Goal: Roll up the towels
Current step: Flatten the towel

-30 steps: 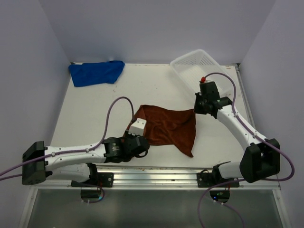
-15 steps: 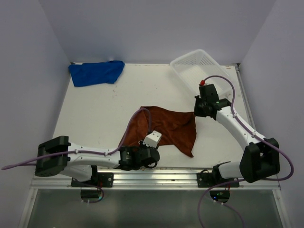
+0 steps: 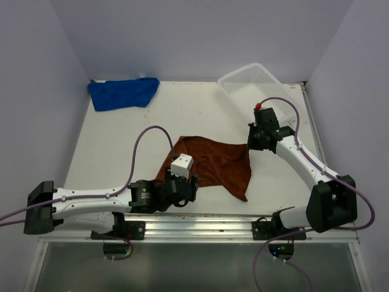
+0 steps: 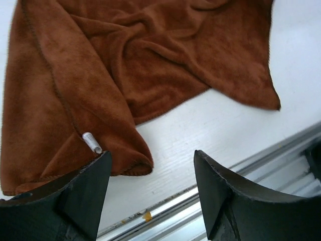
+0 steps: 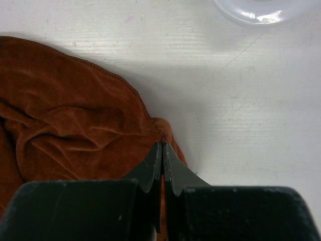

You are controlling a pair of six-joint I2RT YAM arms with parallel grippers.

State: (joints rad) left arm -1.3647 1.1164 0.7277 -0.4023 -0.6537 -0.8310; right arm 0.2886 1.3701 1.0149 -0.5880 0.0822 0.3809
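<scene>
While the right gripper is pinched shut on the far-right corner of the brown towel, the left gripper is wide open over its near-left corner, gripping nothing. Brown towel lies rumpled mid-front of the desk; blue towel bunched at far-left corner, basket far right

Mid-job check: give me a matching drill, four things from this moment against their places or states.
1 rust-brown towel
2 blue towel
3 left gripper
4 right gripper

A bunched in the far left corner
B fingers open
C lying in the centre
D fingers shut on the rust-brown towel's corner

Pairs: 1-C, 2-A, 3-B, 4-D
</scene>
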